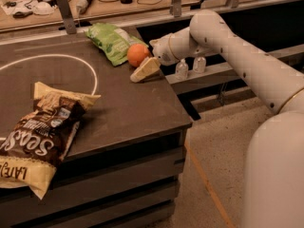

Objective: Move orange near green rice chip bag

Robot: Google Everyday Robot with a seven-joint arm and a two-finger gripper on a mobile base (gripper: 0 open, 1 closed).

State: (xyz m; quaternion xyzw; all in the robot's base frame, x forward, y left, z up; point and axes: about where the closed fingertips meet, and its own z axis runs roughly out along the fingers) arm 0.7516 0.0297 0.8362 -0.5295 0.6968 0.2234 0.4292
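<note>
Orange: you have the orange (pixel 138 54) on the far right part of the tabletop (pixel 128 109), near its right edge.
Orange and bag: it touches the right edge of the green rice chip bag (pixel 110 41), which lies flat just to its left and behind it.
Orange and tool: the tool (pixel 147 65) is right at the orange, on its right and near side, coming in from the right. You see no gap between them.
Tool state: whether your tool is clamped on the orange or only lying against it, you cannot tell from this view.
Tool contact: its pale lower tip reaches the tabletop just in front of the orange.
Arm: the white arm (pixel 247 61) reaches across from the right, and its wrist sits just past the tabletop's edge.
Hidden: the orange covers the tool's far side, and the orange's underside cannot be seen.
Cut off: the brown chip bag (pixel 40 129) at the near left runs out of the picture's left side, well apart from the orange.
Also there: a white ring (pixel 91 70) marked on the tabletop, and two small clear bottles (pixel 182 69) on the ledge under the arm.
</note>
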